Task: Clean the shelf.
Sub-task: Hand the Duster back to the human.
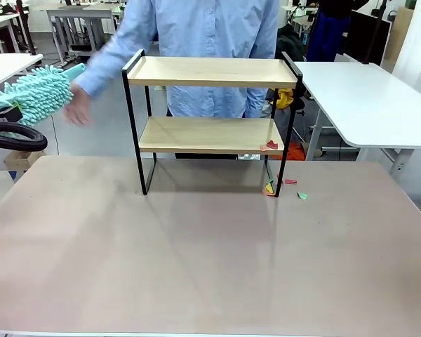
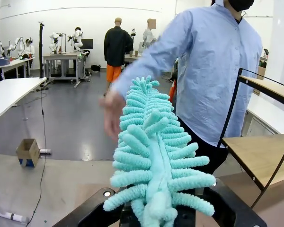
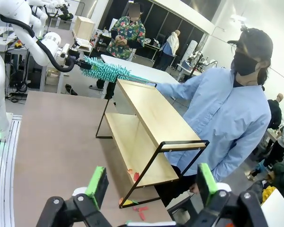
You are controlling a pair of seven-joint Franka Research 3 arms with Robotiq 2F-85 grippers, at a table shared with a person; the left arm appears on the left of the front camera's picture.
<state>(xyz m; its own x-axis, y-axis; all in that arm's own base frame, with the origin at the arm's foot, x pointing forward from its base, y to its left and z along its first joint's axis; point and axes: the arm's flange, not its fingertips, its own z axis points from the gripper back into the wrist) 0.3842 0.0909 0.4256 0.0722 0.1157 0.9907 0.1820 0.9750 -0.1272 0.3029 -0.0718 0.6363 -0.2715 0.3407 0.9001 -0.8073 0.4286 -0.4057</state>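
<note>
Probably a robotics lab: white worktables [image 2: 12, 92] and more robot arms [image 2: 61, 40] behind.

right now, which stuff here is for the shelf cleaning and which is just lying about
For the job:
- shelf
- teal chenille duster, held in the left gripper
- paper scraps on the lower board

Just there:
- cardboard box on the floor
- white side table

Brown table [image 1: 196, 267] carries shelf [image 1: 210, 72]; paper scraps [image 1: 286, 188] by right foot, lower board.
</note>
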